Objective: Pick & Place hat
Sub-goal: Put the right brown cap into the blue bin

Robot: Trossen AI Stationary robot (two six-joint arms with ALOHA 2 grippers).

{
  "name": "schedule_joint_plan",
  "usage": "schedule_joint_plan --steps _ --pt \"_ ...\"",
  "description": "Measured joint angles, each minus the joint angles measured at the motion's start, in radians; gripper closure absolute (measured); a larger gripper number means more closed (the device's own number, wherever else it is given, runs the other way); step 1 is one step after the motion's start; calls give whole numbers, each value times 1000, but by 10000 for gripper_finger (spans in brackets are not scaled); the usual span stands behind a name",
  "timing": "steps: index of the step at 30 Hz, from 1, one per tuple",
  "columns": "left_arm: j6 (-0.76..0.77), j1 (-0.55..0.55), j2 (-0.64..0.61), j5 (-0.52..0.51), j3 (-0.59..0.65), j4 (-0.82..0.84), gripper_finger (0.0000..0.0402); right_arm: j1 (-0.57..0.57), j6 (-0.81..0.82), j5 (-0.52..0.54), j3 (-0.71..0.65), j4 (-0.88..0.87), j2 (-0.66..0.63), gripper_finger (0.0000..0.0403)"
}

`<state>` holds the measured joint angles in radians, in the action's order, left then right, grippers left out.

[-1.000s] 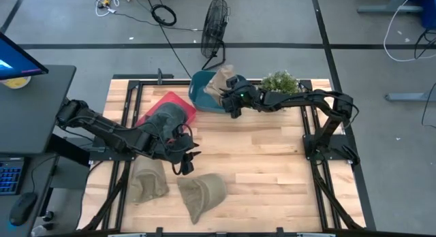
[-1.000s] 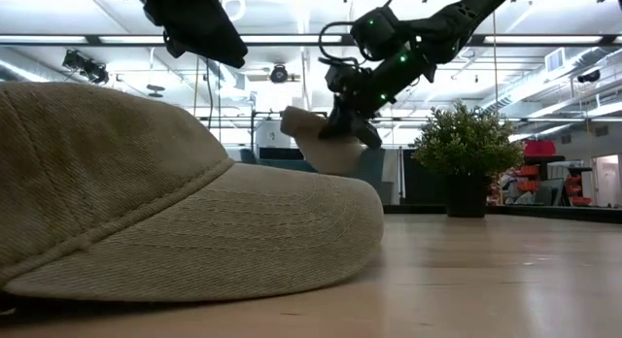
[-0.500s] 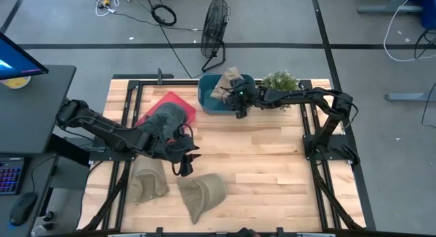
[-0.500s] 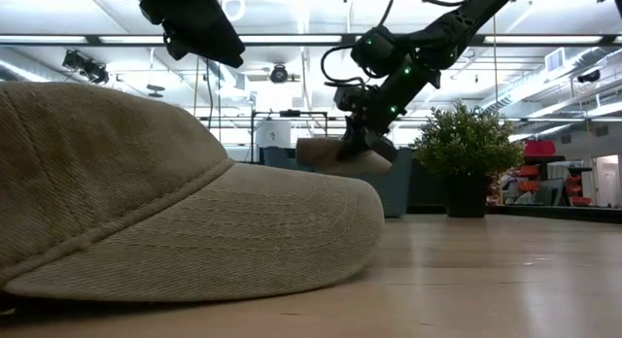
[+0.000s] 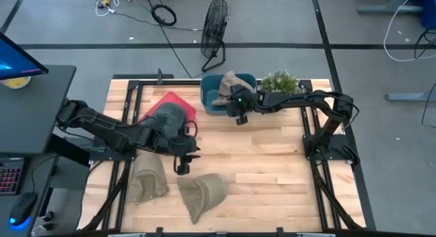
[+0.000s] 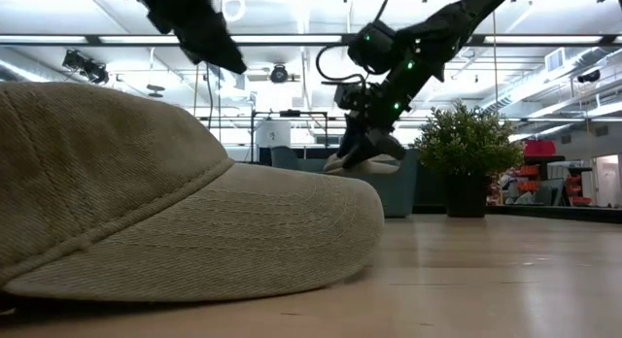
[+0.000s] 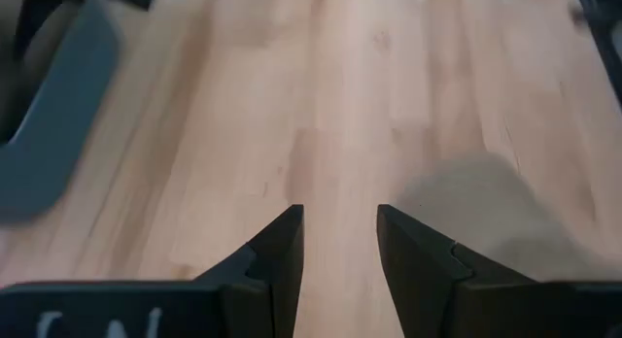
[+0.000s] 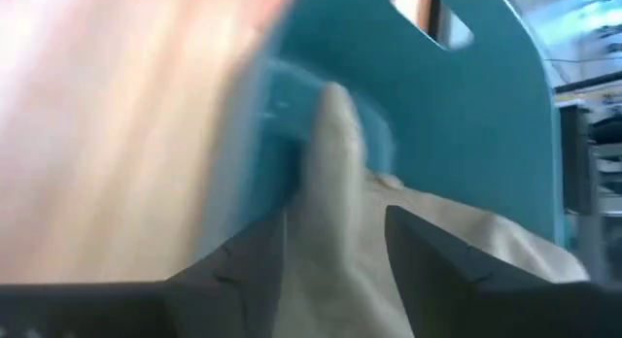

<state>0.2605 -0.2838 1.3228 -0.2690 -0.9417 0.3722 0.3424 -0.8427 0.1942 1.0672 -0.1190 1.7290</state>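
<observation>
My right claw (image 5: 238, 109) hangs over the near rim of the blue bin (image 5: 212, 103), fingers (image 8: 432, 255) opening to let go of a tan hat (image 5: 229, 86) that lies in the bin and drapes over that rim; a plant (image 5: 280, 82) stands just beside the bin; my left claw (image 5: 182, 157) hovers well apart from the bin above bare table (image 5: 272, 162), fingers (image 7: 282, 251) spread with nothing between them; two more hats (image 5: 202, 194) lie on the table beyond it, far from the bin.
</observation>
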Motion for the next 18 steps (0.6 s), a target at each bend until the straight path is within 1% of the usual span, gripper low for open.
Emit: schedule_joint_plan --steps 2,5,9,15,18 --pt "-96 -8 0 8 0 10 266 -39 47 1 0 -23 -13 214" --pt "-149 -13 3 21 0 4 266 -106 116 15 0 -64 -44 210" --pt "-128 -9 53 76 1 -4 266 -201 201 23 0 -105 -107 214" --pt "-99 -35 137 213 0 -31 266 -321 357 24 0 -221 -187 218" --pt "-74 -56 151 235 1 -46 266 -370 458 25 0 -286 -204 218"
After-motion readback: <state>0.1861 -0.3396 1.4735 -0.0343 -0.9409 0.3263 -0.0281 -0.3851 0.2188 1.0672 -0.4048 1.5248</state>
